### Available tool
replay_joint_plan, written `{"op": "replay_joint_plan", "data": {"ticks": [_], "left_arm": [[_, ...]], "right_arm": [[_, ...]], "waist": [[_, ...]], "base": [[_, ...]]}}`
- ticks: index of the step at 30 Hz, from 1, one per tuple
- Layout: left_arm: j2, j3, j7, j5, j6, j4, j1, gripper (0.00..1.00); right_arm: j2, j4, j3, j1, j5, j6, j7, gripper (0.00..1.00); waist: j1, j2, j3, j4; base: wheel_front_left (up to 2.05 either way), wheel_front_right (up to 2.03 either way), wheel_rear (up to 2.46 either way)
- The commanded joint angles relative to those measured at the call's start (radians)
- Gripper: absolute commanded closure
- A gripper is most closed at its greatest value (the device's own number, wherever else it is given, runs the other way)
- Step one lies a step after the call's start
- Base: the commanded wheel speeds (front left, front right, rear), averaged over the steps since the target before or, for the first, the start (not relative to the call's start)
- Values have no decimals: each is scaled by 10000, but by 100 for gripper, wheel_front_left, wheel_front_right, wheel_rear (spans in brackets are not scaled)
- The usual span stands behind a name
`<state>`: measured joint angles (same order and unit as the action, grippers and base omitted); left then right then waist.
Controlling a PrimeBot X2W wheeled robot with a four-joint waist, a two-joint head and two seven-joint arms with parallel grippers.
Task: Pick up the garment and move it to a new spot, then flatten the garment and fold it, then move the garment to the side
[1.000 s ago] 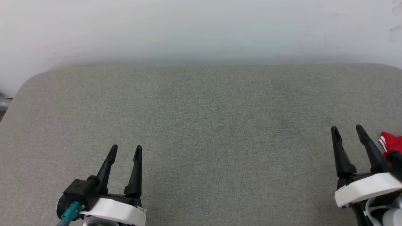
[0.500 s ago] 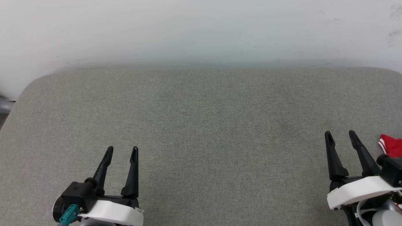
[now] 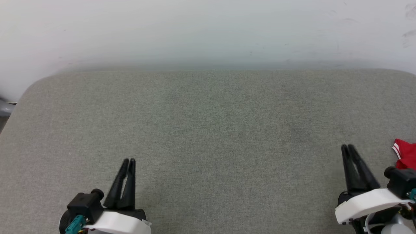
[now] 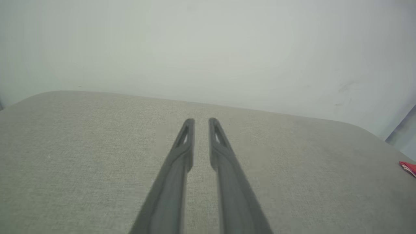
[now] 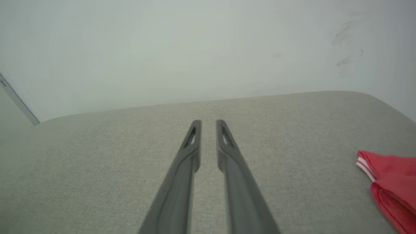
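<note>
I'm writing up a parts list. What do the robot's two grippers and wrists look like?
The left gripper and right gripper each have two long, slim black fingers tapering to slotted tips, on a black base with a white wrist shell. A teal plug sits by the left one's black knob; white cables loop under the right wrist.

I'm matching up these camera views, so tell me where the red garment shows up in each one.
Head view: garment at the right edge, below the middle.
Left wrist view: a red sliver of it at the right edge, lower down.
Right wrist view: lower right corner, larger, striped trim visible.
Shared landmark: far edge of the grey cushion against the white wall.
</note>
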<state>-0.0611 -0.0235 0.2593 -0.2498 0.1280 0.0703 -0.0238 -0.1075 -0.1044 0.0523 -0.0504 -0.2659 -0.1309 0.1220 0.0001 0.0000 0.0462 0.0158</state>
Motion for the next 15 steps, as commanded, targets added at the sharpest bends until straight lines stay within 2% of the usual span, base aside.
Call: {"op": "replay_joint_plan", "data": {"ticks": [1,15], "left_arm": [[-6,-1,-28,-271,-2,-27,11,100],[-112,121,-619,-2922,-3,321,288,100]], "right_arm": [[8,-24,27,-60,-259,-2,-62,100],[112,-259,142,-164,-2739,-1,-498,100]], "waist": [[0,0,-5,-2],[0,0,-53,-20]], "base": [[0,0,0],[0,0,0]]}}
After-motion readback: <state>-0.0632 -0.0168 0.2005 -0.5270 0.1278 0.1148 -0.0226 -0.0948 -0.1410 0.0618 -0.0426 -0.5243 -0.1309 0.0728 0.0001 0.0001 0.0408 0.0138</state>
